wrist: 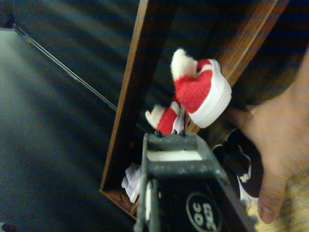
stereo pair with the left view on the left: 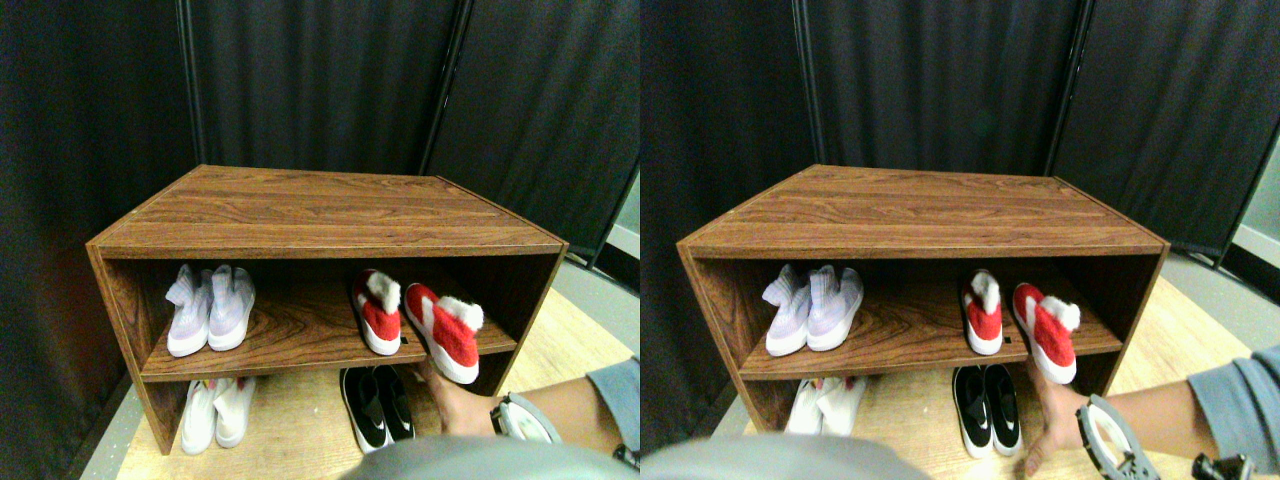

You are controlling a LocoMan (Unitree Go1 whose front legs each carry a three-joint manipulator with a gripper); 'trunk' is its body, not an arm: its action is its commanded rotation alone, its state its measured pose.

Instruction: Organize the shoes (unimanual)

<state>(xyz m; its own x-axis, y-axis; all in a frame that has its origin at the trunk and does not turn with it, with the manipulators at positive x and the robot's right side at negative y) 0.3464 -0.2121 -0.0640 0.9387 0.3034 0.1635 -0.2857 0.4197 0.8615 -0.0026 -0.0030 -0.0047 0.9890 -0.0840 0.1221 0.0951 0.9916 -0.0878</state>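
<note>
so, in the stereo pair view a brown wooden shoe rack (stereo pair with the left view on the left: 300, 210) stands on a light wood floor (stereo pair with the left view on the left: 560, 350) before dark curtains (stereo pair with the left view on the left: 320, 80). on its shelf, toward 9 o'clock, sits a lavender pair (stereo pair with the left view on the left: 210, 308), side by side and touching. toward 3 o'clock on the same shelf are the red shoes with white fluffy trim: one red shoe (stereo pair with the left view on the left: 377, 312) lies fully on the shelf, the other red shoe (stereo pair with the left view on the left: 445, 332) hangs over the front edge, tilted, its sole jutting out toward 5 o'clock. below the shelf on the floor stand a white pair (stereo pair with the left view on the left: 218, 410) toward 7 o'clock and a black pair (stereo pair with the left view on the left: 377, 405) with white marks near 6 o'clock. a person's hand (stereo pair with the left view on the left: 455, 405) with a grey sleeve (stereo pair with the left view on the left: 615, 395) reaches in from 4 o'clock, just under the overhanging red shoe; whether it touches the shoe i cannot tell. the right gripper (stereo pair with the left view on the left: 520, 420) shows only as a pale rounded part beside that arm.

in the wrist view the dark jaw frame fills the lower part; whether the fingers are wide or narrow i cannot tell. beyond it the overhanging red shoe (wrist: 200, 89) sticks out past the rack's edge, the second red shoe (wrist: 164, 118) behind it, the black pair (wrist: 244, 169) and the blurred hand (wrist: 275, 145) near.
</note>
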